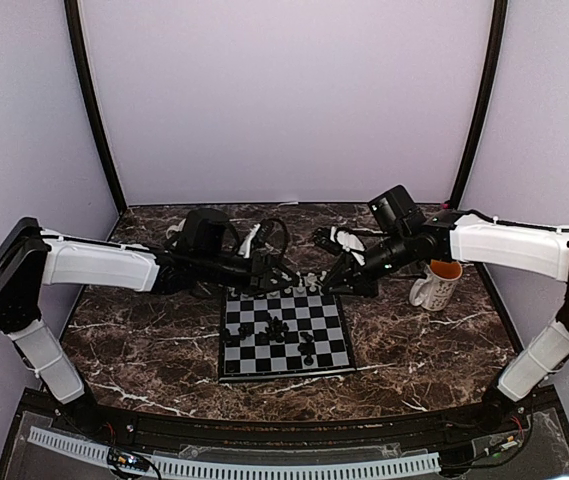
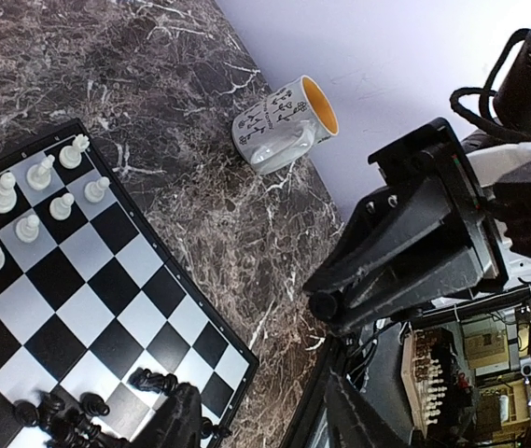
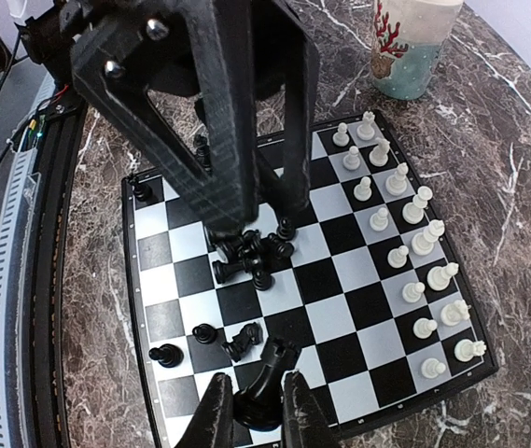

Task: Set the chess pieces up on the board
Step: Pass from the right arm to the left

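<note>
Bare board (image 3: 338, 280) squares lie free — between black heap (image 3: 251, 257) and white rows (image 3: 424, 241).

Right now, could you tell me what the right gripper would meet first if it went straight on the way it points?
Most likely the board, touched first by the held black piece in the right gripper; a toppled black piece lies just ahead, but depth is unclear.

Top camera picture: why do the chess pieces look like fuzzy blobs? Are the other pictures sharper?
Top view: board small and dim below bright walls, so pieces smear. Left wrist view: white pieces and mug crisp. Right wrist view: board sharp too.
</note>
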{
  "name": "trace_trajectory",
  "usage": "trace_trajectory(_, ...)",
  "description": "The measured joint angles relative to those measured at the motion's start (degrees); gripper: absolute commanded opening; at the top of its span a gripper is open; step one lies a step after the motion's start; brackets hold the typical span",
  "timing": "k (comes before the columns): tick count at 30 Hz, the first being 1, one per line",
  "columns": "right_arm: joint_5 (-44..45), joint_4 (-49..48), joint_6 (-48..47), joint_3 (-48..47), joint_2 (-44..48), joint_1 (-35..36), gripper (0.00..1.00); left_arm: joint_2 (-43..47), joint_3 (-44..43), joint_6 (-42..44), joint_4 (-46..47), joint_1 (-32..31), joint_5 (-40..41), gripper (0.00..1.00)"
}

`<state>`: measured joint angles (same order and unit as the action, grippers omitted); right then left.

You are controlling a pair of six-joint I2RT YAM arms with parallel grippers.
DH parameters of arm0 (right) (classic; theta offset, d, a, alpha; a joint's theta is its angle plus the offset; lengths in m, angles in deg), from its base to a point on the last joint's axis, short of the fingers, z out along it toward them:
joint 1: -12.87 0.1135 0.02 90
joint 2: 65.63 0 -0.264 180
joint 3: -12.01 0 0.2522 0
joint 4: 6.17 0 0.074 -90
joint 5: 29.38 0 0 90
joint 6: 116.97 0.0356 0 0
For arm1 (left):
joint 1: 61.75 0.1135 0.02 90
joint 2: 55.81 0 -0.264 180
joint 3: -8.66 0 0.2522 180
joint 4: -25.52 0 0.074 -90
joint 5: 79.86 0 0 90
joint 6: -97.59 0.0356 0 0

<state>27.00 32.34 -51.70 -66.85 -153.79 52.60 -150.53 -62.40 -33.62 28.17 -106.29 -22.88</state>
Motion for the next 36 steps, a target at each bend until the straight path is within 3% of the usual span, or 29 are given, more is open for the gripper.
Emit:
trace_trajectory(13, -1.8, -0.4, -0.2, 0.9, 0.0, 0.0, 0.15, -9.1, -5.5, -5.3, 8.7, -2.7, -4.3, 0.42)
trace_trajectory(29, -2.3, -0.4, -0.3, 0.9, 0.0, 0.0, 0.16, -11.3, -6.5, -7.1, 10.6, -3.5, -6.6, 0.16)
trace_trajectory(36, -1.9, -0.3, -0.3, 0.9, 0.0, -0.1, 0.32, -11.6, -6.5, -7.3, 11.4, -3.6, -7.0, 0.09)
